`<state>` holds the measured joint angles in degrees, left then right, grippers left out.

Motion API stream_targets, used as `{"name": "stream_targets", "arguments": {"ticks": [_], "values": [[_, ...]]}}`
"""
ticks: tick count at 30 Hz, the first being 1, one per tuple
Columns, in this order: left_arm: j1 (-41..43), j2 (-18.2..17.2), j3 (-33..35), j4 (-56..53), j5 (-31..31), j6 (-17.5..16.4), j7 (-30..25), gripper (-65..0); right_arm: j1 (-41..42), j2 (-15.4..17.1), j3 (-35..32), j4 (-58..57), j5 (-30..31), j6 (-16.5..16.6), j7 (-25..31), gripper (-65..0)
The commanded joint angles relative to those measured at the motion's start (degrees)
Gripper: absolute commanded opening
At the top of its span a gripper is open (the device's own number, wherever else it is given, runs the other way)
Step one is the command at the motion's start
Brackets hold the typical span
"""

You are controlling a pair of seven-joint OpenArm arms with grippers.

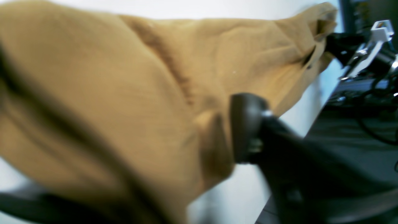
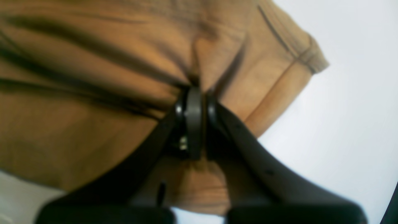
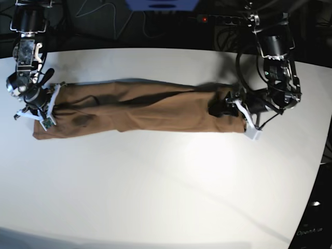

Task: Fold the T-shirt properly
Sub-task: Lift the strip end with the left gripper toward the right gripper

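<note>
The tan-brown T-shirt (image 3: 140,106) lies as a long narrow band across the far half of the white table (image 3: 166,181). My right gripper (image 3: 40,106) is at its left end, and the right wrist view shows this gripper (image 2: 194,91) shut on a pinched fold of the T-shirt (image 2: 93,77). My left gripper (image 3: 222,108) sits on the band's right end. In the blurred left wrist view, the T-shirt (image 1: 124,93) bulges between the fingers of the left gripper (image 1: 199,133). One dark finger (image 1: 247,127) touches the cloth and the other shows at the lower left edge.
Cables and a power strip (image 3: 218,19) run behind the table's far edge. The table edge (image 1: 314,124) drops to dark floor beside the left gripper. The right arm's gripper (image 1: 339,43) shows at the shirt's far end.
</note>
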<state>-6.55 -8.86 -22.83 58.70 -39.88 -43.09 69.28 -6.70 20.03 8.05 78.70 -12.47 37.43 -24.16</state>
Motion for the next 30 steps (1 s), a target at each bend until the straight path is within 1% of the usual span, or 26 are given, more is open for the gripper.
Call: {"name": "stream_targets", "arguments": {"ticks": [1, 2, 3, 5, 14, 17, 20, 25, 30], "values": [[2.19, 0.38, 0.72, -2.04, 15.57, 3.09, 10.72, -53.1, -1.08, -0.21, -0.45, -0.94, -1.29, 2.57, -5.07, -64.9], [2.02, 0.38, 0.72, -2.04, 15.66, 3.09, 10.72, -62.2, -1.08, -0.21, -0.45, -0.94, -1.29, 2.57, -5.07, -64.9], [1.93, 0.47, 0.72, -2.04, 15.57, 3.09, 10.72, -65.0, -1.08, -0.21, -0.45, -0.94, -1.29, 2.57, -5.07, -64.9], [1.23, 0.56, 0.72, -2.04, 15.57, 3.09, 10.72, -61.1, -1.08, -0.21, -0.45, -0.94, -1.29, 2.57, -5.07, -64.9], [-0.18, 0.64, 0.46, -0.63, 15.57, 3.09, 10.72, -61.7, -1.08, -0.21, -0.45, -0.94, -1.29, 2.57, -5.07, -64.9], [-0.35, 1.43, 0.46, 2.71, 15.57, 3.09, 10.72, -61.7, -1.08, -0.21, -0.45, -1.03, -1.29, 2.57, -5.07, -64.9], [0.00, 2.14, 0.63, 8.78, 15.04, 3.09, 10.72, -61.7, -1.17, -0.30, -0.45, -1.03, -1.29, 2.57, -5.07, -64.9], [0.96, 5.74, 0.81, 19.15, 15.04, 3.09, 10.72, -61.8, -1.17, -0.30, -0.45, -1.03, -1.29, 2.57, -5.07, -64.9], [0.79, 9.08, 0.81, 26.18, 15.04, 3.09, 10.72, -61.8, -1.08, -0.30, -0.45, -1.03, -1.29, 2.57, -5.07, -64.9]]}}
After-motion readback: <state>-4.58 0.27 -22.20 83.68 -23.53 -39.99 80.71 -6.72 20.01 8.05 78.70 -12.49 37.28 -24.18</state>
